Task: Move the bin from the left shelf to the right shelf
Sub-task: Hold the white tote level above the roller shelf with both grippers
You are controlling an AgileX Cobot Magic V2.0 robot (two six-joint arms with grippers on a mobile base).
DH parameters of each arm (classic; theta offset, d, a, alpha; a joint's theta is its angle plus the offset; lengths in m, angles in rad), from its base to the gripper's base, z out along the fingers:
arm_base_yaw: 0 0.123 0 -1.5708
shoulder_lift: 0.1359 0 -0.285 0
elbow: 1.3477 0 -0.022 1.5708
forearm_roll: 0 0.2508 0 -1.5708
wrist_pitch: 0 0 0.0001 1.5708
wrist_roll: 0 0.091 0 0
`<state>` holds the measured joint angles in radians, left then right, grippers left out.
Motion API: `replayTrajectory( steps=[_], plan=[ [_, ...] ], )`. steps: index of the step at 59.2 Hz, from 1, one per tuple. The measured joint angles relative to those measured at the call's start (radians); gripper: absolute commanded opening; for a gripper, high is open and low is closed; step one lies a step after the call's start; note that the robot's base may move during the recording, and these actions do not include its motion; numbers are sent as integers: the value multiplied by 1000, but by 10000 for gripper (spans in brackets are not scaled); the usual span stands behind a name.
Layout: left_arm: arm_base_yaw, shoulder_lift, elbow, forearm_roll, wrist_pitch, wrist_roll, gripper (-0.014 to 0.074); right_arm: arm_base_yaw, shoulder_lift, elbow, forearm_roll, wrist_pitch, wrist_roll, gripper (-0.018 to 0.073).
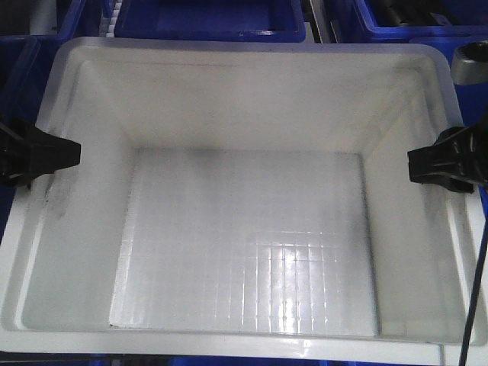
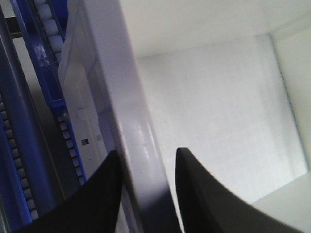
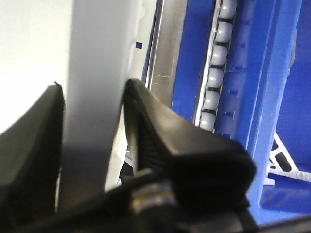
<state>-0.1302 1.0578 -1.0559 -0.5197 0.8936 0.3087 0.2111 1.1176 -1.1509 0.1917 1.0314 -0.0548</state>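
The bin [image 1: 244, 252] fills our front view, its side rims clenched by the left pincer [image 1: 34, 156] and right pincer [image 1: 446, 164]. If one arm leads, we risk tilting it or slipping a rim grip. It is empty; beside it, rollers [image 3: 214, 73] and blue crates [image 1: 206, 19], perhaps touching.

Bin [image 1: 229, 47]: white plastic, glossy rim; gridded floor shiny; one wall scuffed.
Crates [image 1: 206, 19]: blue plastic, slight sheen.
Right end effector [image 3: 92, 87]: black, matt, ribbed inner pad.
Rollers [image 3: 216, 53]: smooth white plastic.
Rail [image 3: 167, 48]: grey metal, faintly scratched.
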Motion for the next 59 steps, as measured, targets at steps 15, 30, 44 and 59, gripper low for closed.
replayTrajectory(
  steps=[15,30,44,59],
  plan=[
    [0,0,0,0,0,0,-4,0,0,0,0,0,0,-4],
    [0,0,0,0,1,0,-4,0,0,0,0,0,0,-4],
    [0,0,0,0,1,0,-4,0,0,0,-1,0,0,-4],
    [0,0,0,0,1,0,-4,0,0,0,-1,0,0,-4]
  ],
)
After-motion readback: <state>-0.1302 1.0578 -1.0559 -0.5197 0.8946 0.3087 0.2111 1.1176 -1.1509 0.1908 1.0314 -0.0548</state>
